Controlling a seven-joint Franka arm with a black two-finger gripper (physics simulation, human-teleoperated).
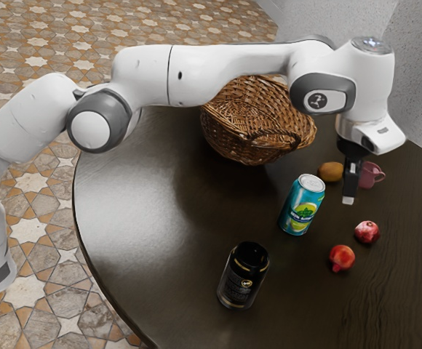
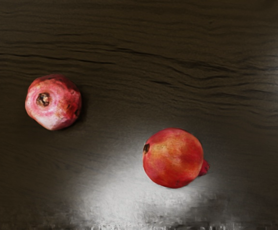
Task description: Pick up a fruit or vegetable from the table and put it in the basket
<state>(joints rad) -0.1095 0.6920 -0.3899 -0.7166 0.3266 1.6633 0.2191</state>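
Gripper (image 1: pixel 348 199) hangs over the table (image 1: pixel 153 247) in the exterior view, clenched or released I can't tell, probably kept high to choose between the pinkish pomegranate (image 1: pixel 367 232) and the redder pomegranate (image 1: pixel 342 257), both outside the basket (image 1: pixel 229 109). Down the wrist view, they lie apart on the table, round and mottled (one has a stubby knob, handsome thing).
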